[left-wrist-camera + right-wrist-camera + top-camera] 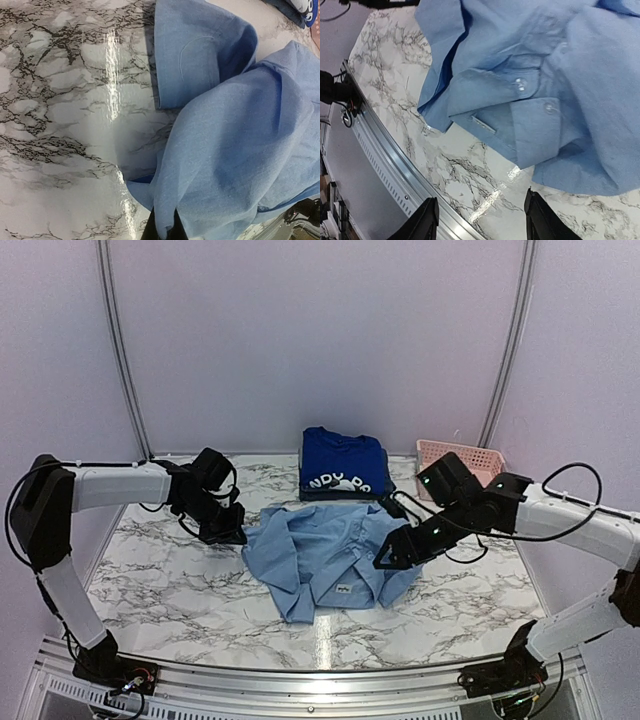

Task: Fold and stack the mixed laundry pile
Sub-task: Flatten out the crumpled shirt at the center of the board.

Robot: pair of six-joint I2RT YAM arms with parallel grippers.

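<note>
Marble table [160, 580]: light-blue shirt [330, 560] centred, bare margins left and front; left claw [225, 530] together, seemingly pinching shirt edge; right claw [481, 205] apart.

walls [320, 330]: pale lilac, upper frame | poles [120, 350]: grey, left and right | table [150, 580]: glossy, marble-veined, centre | rail [320, 678]: metal, bottom
</note>
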